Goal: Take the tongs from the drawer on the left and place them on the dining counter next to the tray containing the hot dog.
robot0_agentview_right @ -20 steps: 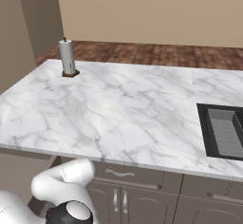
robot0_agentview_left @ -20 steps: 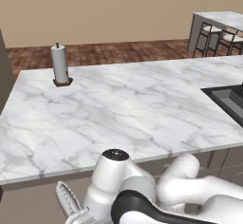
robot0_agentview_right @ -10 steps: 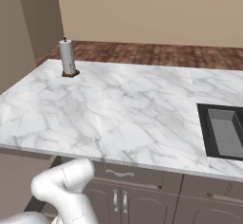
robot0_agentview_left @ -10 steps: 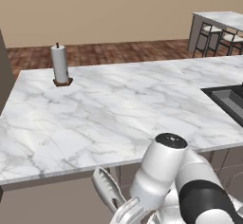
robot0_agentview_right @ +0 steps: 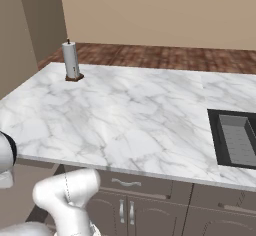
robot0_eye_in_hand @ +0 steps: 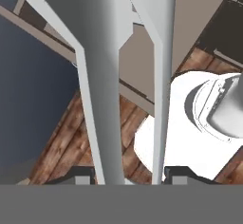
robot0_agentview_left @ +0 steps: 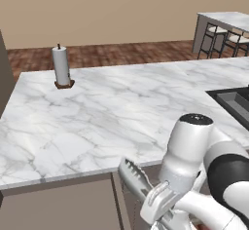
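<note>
The slim silvery tongs [robot0_agentview_left: 135, 176] stick out up and to the left from my gripper [robot0_agentview_left: 159, 203], low in front of the marble counter's edge in the left base view. In the hand view both long tong arms [robot0_eye_in_hand: 107, 76] run from between my fingertips [robot0_eye_in_hand: 79, 175] to the top edge, above wooden floor. My gripper [robot0_eye_in_hand: 130, 176] is shut on them. The dining counter [robot0_agentview_left: 227, 18] with its stools stands far off at the upper right. A shut drawer front [robot0_agentview_right: 125, 182] with a curved silver handle sits under the counter. The blue tray and the hot dog are out of view.
A long white marble worktop [robot0_agentview_left: 112, 112] lies ahead, with a paper towel roll [robot0_agentview_left: 61, 66] on a stand at its far left and a dark sink [robot0_agentview_right: 236, 139] at its right. Cabinet doors [robot0_agentview_right: 127, 212] with upright handles are below. My own white arm [robot0_agentview_right: 65, 196] crowds the foreground.
The arm has swung to the right across the left base view, carrying the tongs right and slightly up. The counter and paper towel roll keep their places.
</note>
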